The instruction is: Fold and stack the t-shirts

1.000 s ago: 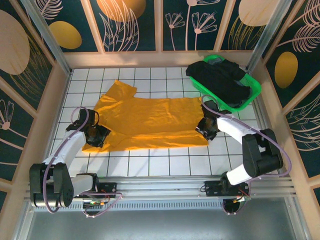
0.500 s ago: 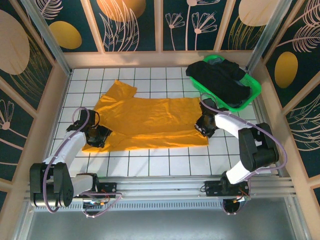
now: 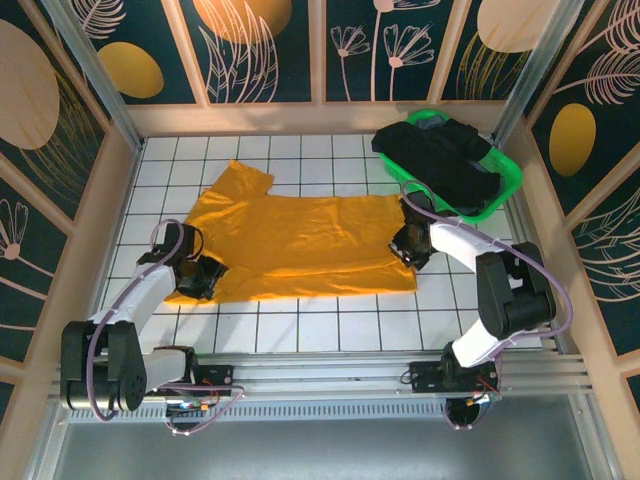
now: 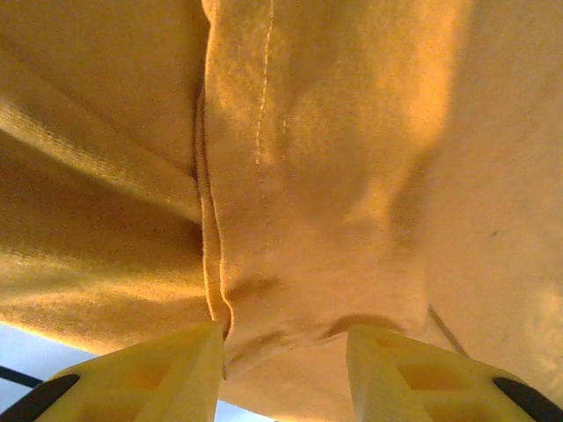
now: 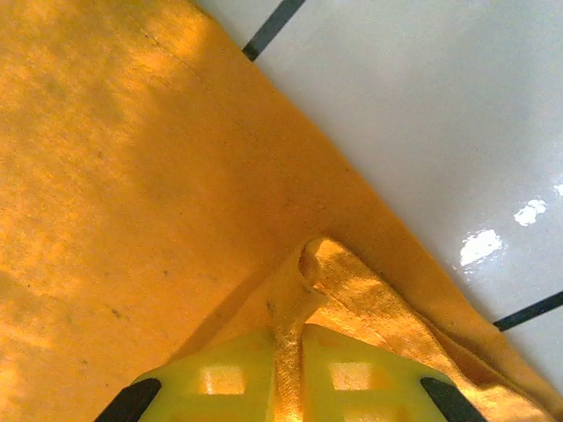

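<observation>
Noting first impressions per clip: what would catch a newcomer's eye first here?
An orange shirt lies spread across the middle of the white tiled table. The left gripper is part open over the cloth at its left end, the right gripper clamps a thin fold at its right edge. Far right, a black shirt is heaped in a green basket.

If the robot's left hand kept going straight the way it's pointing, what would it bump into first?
The orange t-shirt. The left hand has no cloth gripped between its fingers, and the shirt lies directly ahead, though how far off is hard to judge.
</observation>
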